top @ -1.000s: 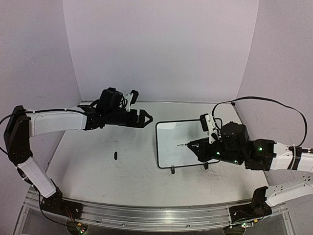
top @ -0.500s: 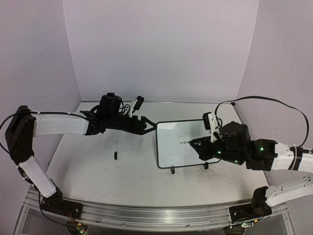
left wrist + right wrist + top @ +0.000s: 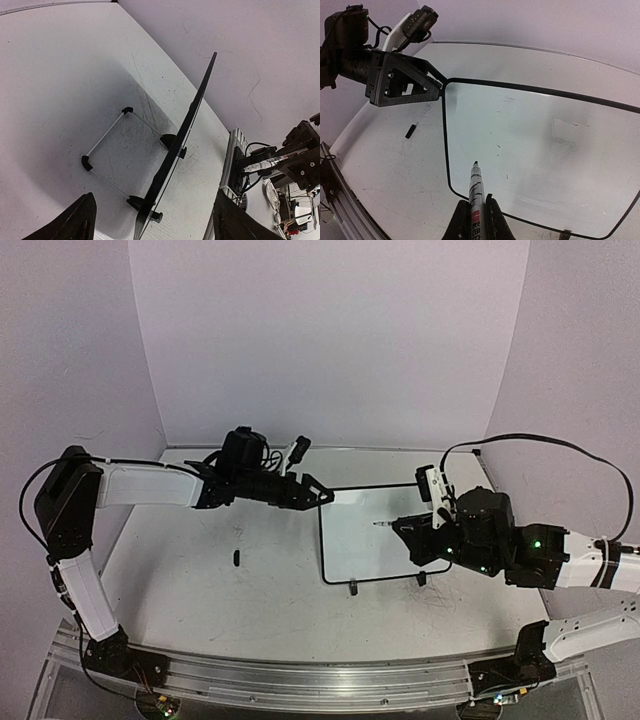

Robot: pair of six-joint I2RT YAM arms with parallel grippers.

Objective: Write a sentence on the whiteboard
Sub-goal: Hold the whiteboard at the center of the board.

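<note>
Left fingers (image 3: 77,222) stand spread wide, one on each side of the far left corner of the whiteboard (image 3: 362,540). Its thin black frame runs between them, and whether either finger touches it cannot be told. Right fingers (image 3: 460,225) are pressed together on a marker (image 3: 476,186), whose tip points at the board's white face; contact cannot be told. The whiteboard stands tilted on its two feet, right of the middle of the worktop (image 3: 200,590). A small black piece (image 3: 235,558) lies apart on the left.
</note>
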